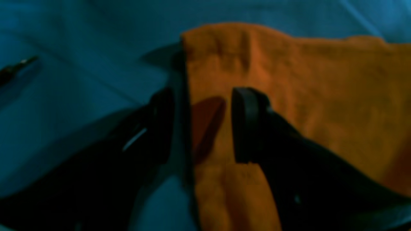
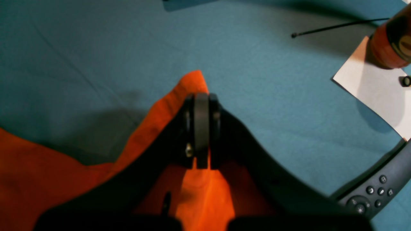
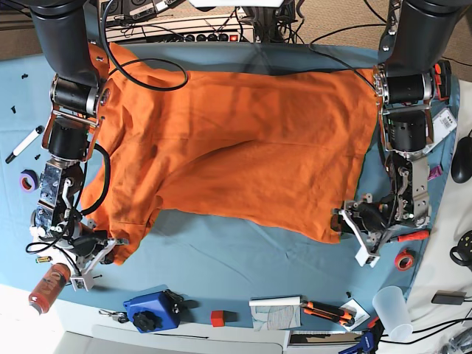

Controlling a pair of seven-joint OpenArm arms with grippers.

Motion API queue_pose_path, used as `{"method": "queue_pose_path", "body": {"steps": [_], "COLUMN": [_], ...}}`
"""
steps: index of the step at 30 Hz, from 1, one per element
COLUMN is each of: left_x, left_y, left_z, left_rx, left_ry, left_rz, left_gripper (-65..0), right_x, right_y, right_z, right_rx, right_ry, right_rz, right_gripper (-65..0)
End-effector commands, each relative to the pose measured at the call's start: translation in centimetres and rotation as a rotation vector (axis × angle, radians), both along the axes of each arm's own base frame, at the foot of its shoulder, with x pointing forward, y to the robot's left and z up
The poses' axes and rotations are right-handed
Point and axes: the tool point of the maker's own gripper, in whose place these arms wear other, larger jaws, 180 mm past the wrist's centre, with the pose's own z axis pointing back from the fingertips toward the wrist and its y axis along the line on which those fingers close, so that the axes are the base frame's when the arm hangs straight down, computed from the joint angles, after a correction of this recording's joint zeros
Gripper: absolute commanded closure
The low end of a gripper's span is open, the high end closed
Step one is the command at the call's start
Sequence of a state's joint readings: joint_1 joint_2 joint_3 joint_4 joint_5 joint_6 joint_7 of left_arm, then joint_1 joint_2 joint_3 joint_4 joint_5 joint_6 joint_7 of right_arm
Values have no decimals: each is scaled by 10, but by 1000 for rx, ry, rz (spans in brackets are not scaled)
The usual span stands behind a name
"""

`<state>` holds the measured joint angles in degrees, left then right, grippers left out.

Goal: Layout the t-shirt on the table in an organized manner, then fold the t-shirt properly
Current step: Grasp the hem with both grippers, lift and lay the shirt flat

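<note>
The orange t-shirt (image 3: 243,140) lies spread across the blue-teal table (image 3: 243,265), rumpled along its near edge. My left gripper (image 3: 352,228) stands open at the shirt's near right corner. In the left wrist view the left gripper (image 1: 205,125) straddles the edge of the t-shirt (image 1: 305,96), one finger over the table (image 1: 64,38) and the other over orange fabric. My right gripper (image 3: 102,251) is at the near left corner. The right wrist view shows the right gripper (image 2: 201,128) shut on a peak of the t-shirt (image 2: 32,179), held a little off the table (image 2: 257,80).
Near my right gripper are an orange can (image 3: 46,287) and, in the right wrist view, white paper (image 2: 375,93) and a remote (image 2: 375,192). Along the front edge sit a blue device (image 3: 151,313), a screwdriver (image 3: 328,310), a cup (image 3: 391,306) and red tape (image 3: 403,259). A marker (image 3: 24,144) lies left.
</note>
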<state>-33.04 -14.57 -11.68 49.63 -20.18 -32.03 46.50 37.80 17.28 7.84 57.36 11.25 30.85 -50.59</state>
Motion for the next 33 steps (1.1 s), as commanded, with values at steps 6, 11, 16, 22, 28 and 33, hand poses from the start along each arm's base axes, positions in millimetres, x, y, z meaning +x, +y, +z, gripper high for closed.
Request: {"method": "queue_pose_path", "body": {"steps": [6, 11, 16, 22, 28, 33], "left_x": [22, 36, 52, 66, 67, 69], "left_y": [-6, 32, 93, 110, 86, 85], "left_z": [21, 21, 47, 81, 85, 89], "left_rx": [-38, 69, 158, 169, 125, 119], "left_ry": [-92, -153, -259, -360, -382, -401], "left_rz": [68, 231, 420, 390, 274, 272], "left_gripper": [-219, 0, 0, 0, -66, -233], "right_x": [13, 24, 38, 43, 44, 45], "right_y": [-4, -6, -21, -20, -11, -11], "right_z": [30, 47, 76, 86, 81, 87], "right_rx": [4, -30, -106, -97, -107, -105], "right_ry": [-81, -197, -372, -436, -426, -457], "right_rz": [-5, 12, -42, -63, -52, -49], "right_gripper": [0, 0, 0, 0, 0, -225]}}
